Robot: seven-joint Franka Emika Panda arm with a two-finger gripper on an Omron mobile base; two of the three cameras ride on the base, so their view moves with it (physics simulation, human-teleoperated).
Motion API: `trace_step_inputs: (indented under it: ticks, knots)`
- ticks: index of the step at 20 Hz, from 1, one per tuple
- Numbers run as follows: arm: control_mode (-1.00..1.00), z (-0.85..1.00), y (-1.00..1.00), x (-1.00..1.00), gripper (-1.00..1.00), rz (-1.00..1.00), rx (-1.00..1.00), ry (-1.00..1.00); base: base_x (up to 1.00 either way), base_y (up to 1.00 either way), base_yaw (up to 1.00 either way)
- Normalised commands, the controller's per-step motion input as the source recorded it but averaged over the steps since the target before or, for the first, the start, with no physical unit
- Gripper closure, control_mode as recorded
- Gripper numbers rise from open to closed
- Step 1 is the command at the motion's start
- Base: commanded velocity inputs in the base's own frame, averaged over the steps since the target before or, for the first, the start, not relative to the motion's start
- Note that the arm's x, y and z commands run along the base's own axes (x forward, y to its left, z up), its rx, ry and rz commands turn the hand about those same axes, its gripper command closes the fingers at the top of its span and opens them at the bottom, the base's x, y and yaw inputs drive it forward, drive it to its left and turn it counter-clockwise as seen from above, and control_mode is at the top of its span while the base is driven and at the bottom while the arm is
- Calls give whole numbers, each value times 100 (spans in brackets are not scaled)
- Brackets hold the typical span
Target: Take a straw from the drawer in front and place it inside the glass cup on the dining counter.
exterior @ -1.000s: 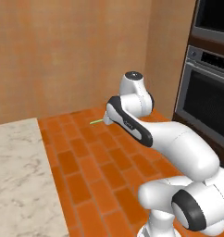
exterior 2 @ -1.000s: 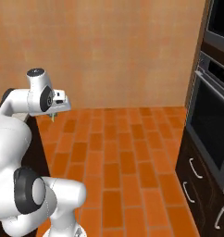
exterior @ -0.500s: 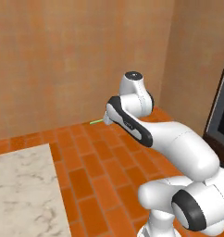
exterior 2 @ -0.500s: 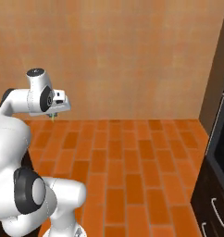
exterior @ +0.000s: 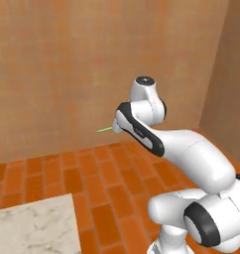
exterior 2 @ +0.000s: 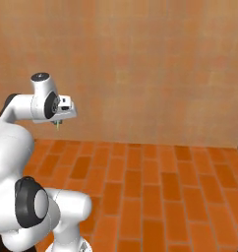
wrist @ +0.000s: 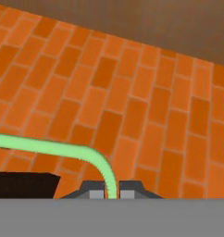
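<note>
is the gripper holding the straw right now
Yes, in the hand view the green straw runs down between the closed fingertips of the gripper.

the arm is raised and folded, with the wrist held high. the gripper (wrist: 112,194) points downward and its jaws are closed tight.
</note>
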Motion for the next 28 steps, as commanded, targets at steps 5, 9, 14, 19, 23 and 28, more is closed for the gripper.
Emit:
trace_step_inputs:
  ticks: [5,9,14,19,23,28]
  knots:
    - [100,0,0,0,100,0,0,0,100,-7,40]
    - [100,0,0,0,100,0,0,0,100,-13,45]
    - [100,0,0,0,100,0,0,0,100,-14,52]
    - [100,0,0,0,100,0,0,0,100,-8,63]
    - [100,0,0,0,100,0,0,0,100,-7,74]
    - [100,0,0,0,100,0,0,0,100,-6,76]
